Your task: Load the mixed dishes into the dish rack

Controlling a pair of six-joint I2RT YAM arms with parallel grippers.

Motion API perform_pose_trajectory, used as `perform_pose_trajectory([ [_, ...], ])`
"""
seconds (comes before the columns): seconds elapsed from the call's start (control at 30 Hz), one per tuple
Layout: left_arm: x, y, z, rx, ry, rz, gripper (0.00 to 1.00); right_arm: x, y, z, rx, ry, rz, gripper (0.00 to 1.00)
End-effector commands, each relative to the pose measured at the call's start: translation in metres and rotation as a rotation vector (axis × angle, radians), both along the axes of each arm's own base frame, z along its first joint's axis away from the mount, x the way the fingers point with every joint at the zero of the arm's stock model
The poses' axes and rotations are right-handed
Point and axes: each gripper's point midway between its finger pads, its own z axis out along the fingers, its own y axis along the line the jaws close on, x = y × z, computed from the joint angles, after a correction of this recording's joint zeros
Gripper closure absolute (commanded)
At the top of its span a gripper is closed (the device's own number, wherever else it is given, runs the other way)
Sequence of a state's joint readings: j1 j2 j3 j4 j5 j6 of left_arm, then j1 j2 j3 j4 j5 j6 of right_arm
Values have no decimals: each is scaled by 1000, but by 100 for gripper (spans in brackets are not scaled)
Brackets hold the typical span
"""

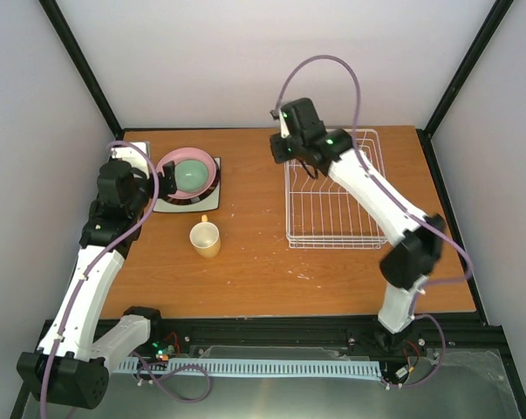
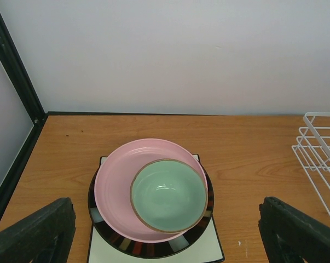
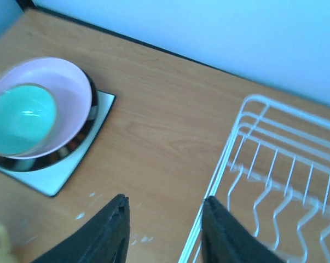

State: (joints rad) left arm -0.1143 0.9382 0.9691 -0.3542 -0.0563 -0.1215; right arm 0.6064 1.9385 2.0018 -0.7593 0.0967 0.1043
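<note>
The left gripper (image 2: 166, 222) holds its two black fingers (image 2: 33, 233) spread wide and empty. The stack of dishes lies just ahead of them, centred on the gap. In it, a small mint-green ceramic bowl (image 2: 167, 193) sits inside a deep pink round plate (image 2: 118, 181). That rests on a black-rimmed round plate (image 2: 148, 251), which lies on a white square plate (image 2: 208, 253) flat on the wooden table (image 2: 252, 142). The right gripper (image 3: 165, 211) has its fingers parted with only tabletop between them. The rim wire of the white wire dish rack (image 3: 274, 164) runs just beside the inner face of the finger on the right of its wrist view, and the divider prongs stand beyond that finger. A pale yellow mug (image 1: 205, 238) stands upright behind the left fingers, toward the arm bases and well apart from both grippers. None of the dishes in view is in the rack. The bowl is probably light, but it looks glazed, so it is likely stiff, slick and easy to chip. The best hold seems to be its rim, one finger inside and one outside. The side where it stands clear of the pink plate's wall gives the outer finger most room.
</note>
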Motion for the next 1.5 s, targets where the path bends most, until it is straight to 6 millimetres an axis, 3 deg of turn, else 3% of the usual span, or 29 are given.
perform_pose_trajectory([
  [0.0,-3,-1,3,3,-6,-7,8,-71,-38,-27,-51,152,-95,71],
  [0.13,-2,-1,-1,19,6,-9,8,-126,-57,-92,-109,364,-127,77],
  [0.23,-2,-3,-4,19,14,-21,8,-146,-60,-110,-91,438,-131,73],
  [0.33,-3,-4,-5,12,13,-29,8,-151,-62,-112,-96,454,-140,74],
  [0.43,-7,-4,-5,7,3,-28,8,-148,-72,-120,-143,430,-178,84],
  [0.5,-9,-3,-4,8,-3,-24,8,-145,-77,-127,-176,419,-189,84],
  [0.8,-13,-1,-10,8,5,-13,8,-157,-63,-192,-243,544,-114,84],
  [1.03,-12,-3,-14,3,18,-21,8,-161,-53,-194,-234,552,-70,83],
  [1.33,-4,-8,-41,-21,97,-36,8,-164,-31,-189,-200,537,-23,83],
  [1.47,1,-7,-53,-7,129,-28,8,-160,-31,-190,-219,529,-28,82],
])
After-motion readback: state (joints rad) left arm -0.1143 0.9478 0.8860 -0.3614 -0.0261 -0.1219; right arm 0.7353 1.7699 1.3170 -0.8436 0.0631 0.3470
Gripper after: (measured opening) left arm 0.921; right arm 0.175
